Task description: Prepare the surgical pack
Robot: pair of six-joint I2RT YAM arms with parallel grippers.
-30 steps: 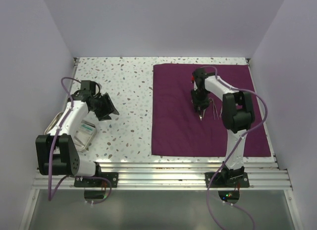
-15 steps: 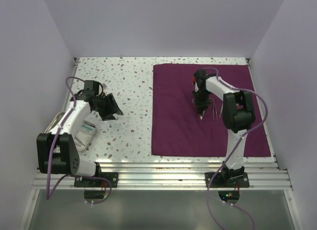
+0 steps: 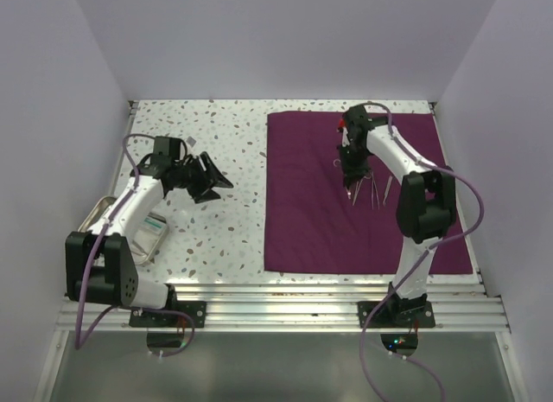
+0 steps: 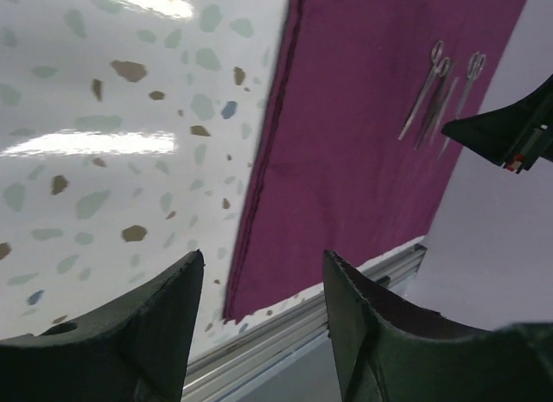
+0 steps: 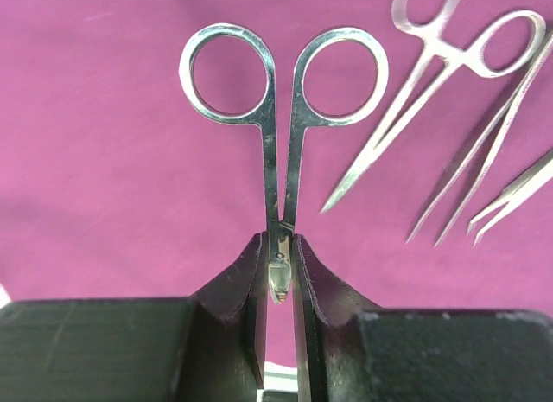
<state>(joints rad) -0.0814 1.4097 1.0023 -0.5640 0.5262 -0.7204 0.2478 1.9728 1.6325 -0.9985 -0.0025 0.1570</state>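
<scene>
Right gripper (image 5: pixel 278 246) clenched on small scissors (image 5: pixel 271 173) at the blades, over the surgical pack (image 5: pixel 104 203); left gripper (image 4: pixel 262 264) released, empty. Risk: narrow hold may slip, dropping scissors onto adjacent steel instruments (image 5: pixel 378 130).

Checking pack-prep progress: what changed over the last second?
The right gripper shifted slightly farther from the bases over the surgical pack and closed on the scissors at the blades. The left gripper swung right, toward the pack, jaws open. The pack, other instruments and tray stayed put.
</scene>
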